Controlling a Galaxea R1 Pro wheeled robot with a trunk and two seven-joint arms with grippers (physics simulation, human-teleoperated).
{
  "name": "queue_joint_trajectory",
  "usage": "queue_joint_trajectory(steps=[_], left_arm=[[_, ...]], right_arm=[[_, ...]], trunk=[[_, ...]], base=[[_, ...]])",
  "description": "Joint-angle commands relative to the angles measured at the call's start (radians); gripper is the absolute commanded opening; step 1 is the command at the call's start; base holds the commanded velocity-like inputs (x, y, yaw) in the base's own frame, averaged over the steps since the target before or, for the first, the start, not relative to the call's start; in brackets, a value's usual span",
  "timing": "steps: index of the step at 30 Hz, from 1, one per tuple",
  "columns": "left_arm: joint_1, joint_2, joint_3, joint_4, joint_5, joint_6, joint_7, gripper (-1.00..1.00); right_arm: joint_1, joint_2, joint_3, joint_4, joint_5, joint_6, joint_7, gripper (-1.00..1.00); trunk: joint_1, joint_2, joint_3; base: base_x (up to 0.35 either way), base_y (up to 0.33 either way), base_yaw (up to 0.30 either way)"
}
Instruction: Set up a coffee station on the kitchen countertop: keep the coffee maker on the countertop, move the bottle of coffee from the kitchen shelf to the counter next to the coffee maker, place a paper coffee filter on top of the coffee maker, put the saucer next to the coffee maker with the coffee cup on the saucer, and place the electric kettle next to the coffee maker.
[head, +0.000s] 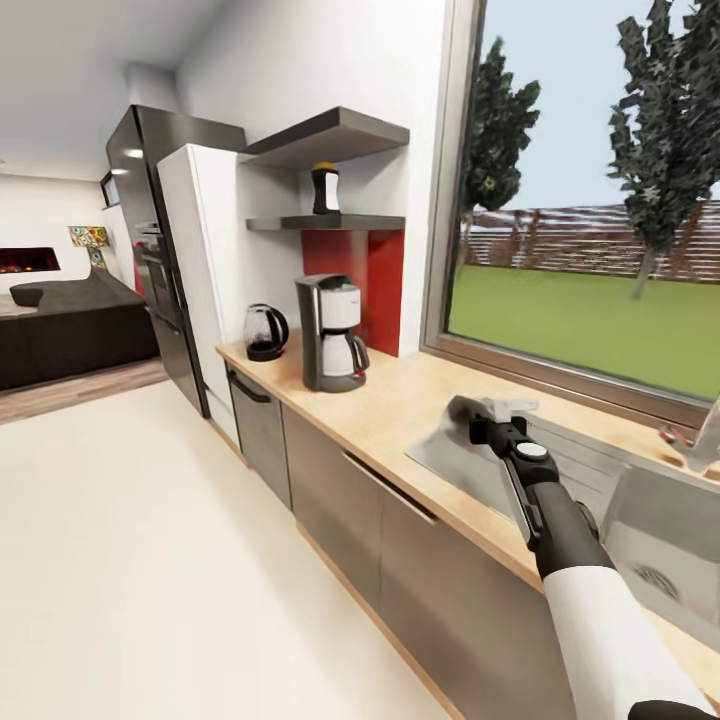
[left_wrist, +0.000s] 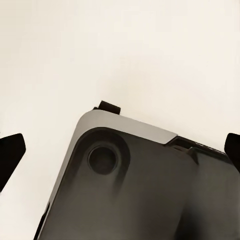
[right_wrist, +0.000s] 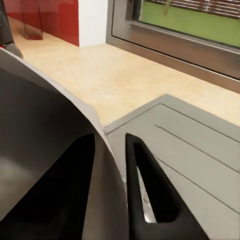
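On lower wall shelf (head: 325, 222), above bench (head: 400, 400): bottle of coffee (head: 325, 189), upright, well apart from both arms; prob. glass w/ smooth sides, so fairly light but slippery and breakable — best gripped round the waist, below the lid. Right gripper (head: 478, 412): arm stretched fwd over sink (head: 640, 520) edge, clamped on thin pale sheet, likely the paper coffee filter (head: 455, 418) (flimsy, crushes easily). Left gripper (left_wrist: 120, 145): fingertips apart, holding nothing, aimed down at floor.

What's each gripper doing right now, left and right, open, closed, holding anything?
Left gripper: open, holding nothing.
Right gripper: shut on the paper coffee filter, above the sink.
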Motion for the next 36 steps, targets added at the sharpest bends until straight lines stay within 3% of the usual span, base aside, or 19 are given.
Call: queue_joint_trajectory(steps=[1,27,36], left_arm=[[0.000,0.000,-0.003,-0.002,0.010,-0.001,-0.001,1.00],[0.000,0.001,-0.002,-0.002,0.010,0.001,-0.001,1.00],[0.000,0.001,-0.003,-0.002,0.010,-0.001,-0.001,1.00]], right_arm=[[-0.001,0.000,0.000,-0.001,0.007,0.006,0.001,-1.00],[-0.001,0.000,0.000,0.002,0.007,0.006,0.001,-1.00],[-0.001,-0.001,0.000,-0.002,0.007,0.007,0.033,-1.00]], trunk=[[0.001,-0.001,-0.001],[0.001,-0.001,-0.001],[0.001,-0.001,-0.001]], base=[[0.312,0.149,0.000],[0.323,0.045,0.000],[0.102,0.086,0.000]])
